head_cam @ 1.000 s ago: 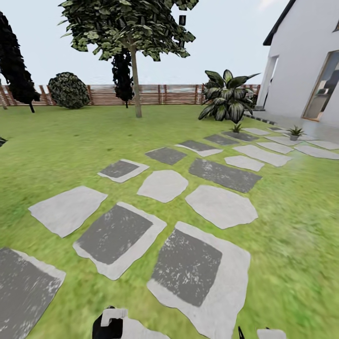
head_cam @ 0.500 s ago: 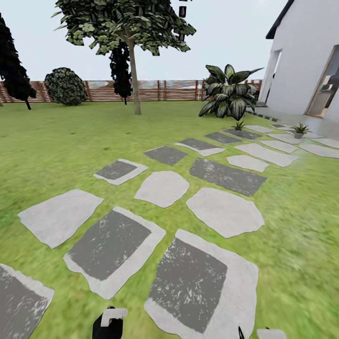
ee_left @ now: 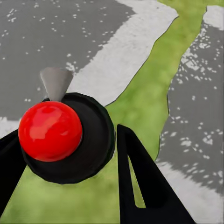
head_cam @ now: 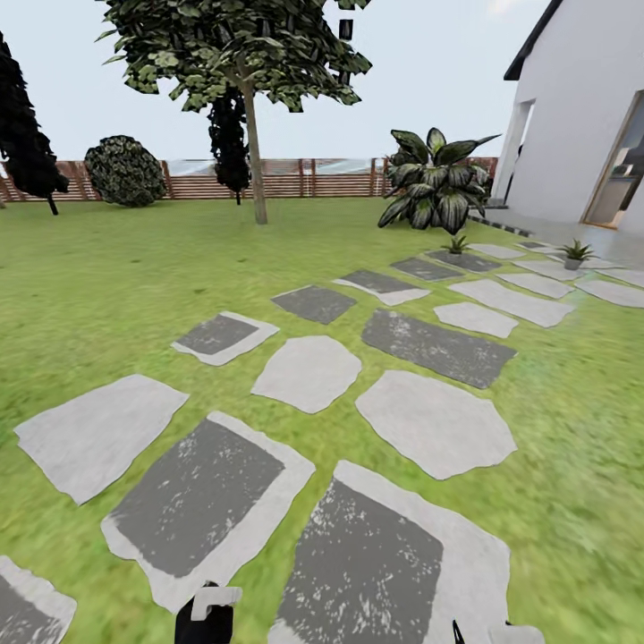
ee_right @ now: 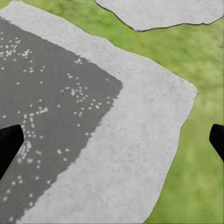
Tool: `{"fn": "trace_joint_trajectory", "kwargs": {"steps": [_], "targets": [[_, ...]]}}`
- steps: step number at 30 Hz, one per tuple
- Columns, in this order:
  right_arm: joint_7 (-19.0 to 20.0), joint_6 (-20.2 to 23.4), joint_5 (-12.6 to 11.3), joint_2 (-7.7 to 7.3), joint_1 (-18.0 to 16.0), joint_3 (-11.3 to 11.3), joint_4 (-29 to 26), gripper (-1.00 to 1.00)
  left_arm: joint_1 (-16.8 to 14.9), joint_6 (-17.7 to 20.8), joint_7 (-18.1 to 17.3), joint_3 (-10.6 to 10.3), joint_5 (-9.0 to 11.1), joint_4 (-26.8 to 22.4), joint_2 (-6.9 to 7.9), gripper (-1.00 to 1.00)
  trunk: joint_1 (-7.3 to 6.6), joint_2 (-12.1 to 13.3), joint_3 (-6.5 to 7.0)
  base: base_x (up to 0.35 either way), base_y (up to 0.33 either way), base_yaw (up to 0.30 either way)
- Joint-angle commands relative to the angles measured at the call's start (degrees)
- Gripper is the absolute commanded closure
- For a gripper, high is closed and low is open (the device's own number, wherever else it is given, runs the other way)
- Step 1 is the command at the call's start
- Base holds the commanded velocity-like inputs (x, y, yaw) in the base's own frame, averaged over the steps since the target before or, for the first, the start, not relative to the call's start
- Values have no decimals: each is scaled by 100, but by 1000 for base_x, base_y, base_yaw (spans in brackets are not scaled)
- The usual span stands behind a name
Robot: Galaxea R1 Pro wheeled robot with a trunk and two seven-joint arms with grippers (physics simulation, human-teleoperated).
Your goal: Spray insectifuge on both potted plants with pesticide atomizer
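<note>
Moved: stepping stones (head_cam: 436, 422) lie lower and nearer in the head view than a second ago; the camera has advanced.
Plants: two potted plants (head_cam: 456, 243) (head_cam: 573, 254) stand upright, far ahead by the house (head_cam: 572, 125).
Atomizer: I can see it in the left gripper.
Progress: atomizer picked up, nothing sprayed yet.
Left gripper (ee_left: 70, 158): fingers closed around the red-topped atomizer (ee_left: 50, 130).
Right gripper (ee_right: 112, 140): wide apart, holding nothing.

Green lawn (head_cam: 107, 295), grey and pale speckled stepping stones (head_cam: 309, 371), brown slatted fence (head_cam: 304, 179), white house wall (head_cam: 572, 107).
</note>
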Motion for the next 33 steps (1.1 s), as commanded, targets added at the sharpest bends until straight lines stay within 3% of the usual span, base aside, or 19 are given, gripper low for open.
{"fn": "trace_joint_trajectory", "kwargs": {"steps": [1,33], "targets": [[-24,-14,25,0,-3,-1,3,-100,-6,-19,19,-17,13,4,1,100,2,-2,-5,335,0,0],[-15,-8,34,-8,-3,-16,17,-100,-1,-19,19,-20,13,4,-2,100,2,-2,-5,335,0,0]]}}
